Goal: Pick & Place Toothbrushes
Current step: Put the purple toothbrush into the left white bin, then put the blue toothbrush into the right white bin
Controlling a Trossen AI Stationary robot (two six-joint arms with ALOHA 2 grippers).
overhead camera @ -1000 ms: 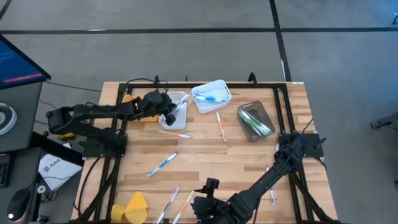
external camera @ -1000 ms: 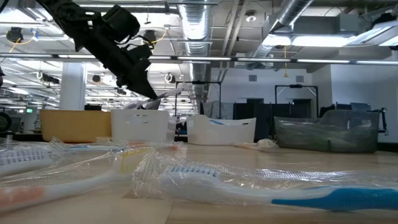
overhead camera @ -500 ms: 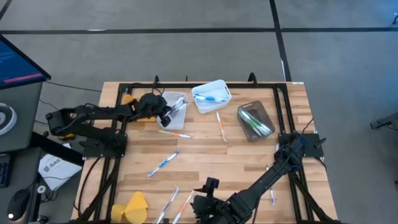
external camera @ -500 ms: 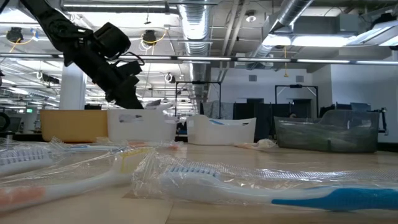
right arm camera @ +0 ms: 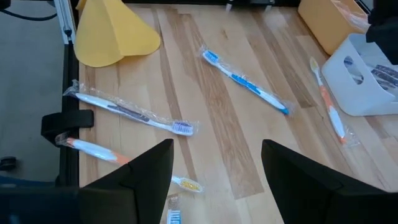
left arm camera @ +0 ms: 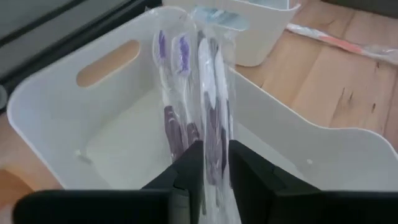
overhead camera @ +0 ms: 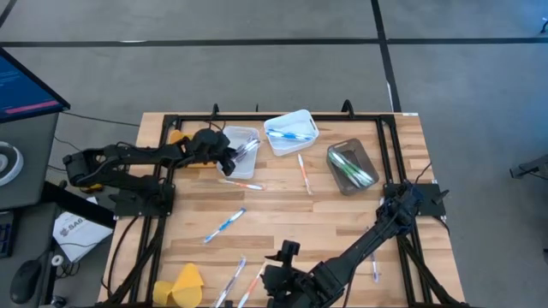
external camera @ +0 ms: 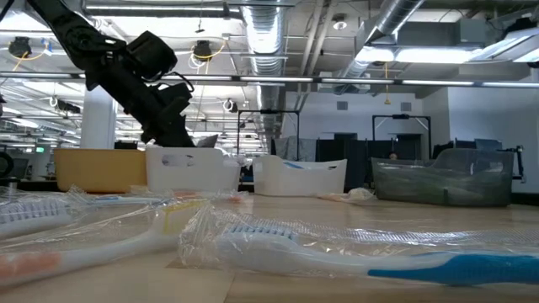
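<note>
I find the left gripper (overhead camera: 229, 156) at about 11 o'clock on the table (overhead camera: 342, 214), set over the near edge of the white bin (overhead camera: 242, 150). In the left wrist view its fingers (left arm camera: 189, 165) stand narrow about a wrapped purple toothbrush (left arm camera: 211, 99), which leans upright into that bin beside a second purple toothbrush (left arm camera: 171, 106). I cannot tell whether the fingers press on the wrapper or merely flank it.

The right gripper (overhead camera: 278, 278) waits at 6 o'clock by the table's near edge, jaws wide and empty in its own wrist view.

Other toothbrushes observed:
- blue toothbrush (overhead camera: 224, 224) loose at about 8 o'clock;
- orange toothbrush (overhead camera: 303, 175) near centre, pointing toward 12 o'clock;
- orange-tipped toothbrush (overhead camera: 242, 183) just below the white bin;
- two more near 6 o'clock (overhead camera: 233, 281), just beside the right gripper.

The second white bin (overhead camera: 292, 131) at 12 o'clock holds a blue brush. The grey bin (overhead camera: 351, 165) at 2 o'clock holds green ones. A yellow cone (overhead camera: 184, 285) lies at 7 o'clock.
</note>
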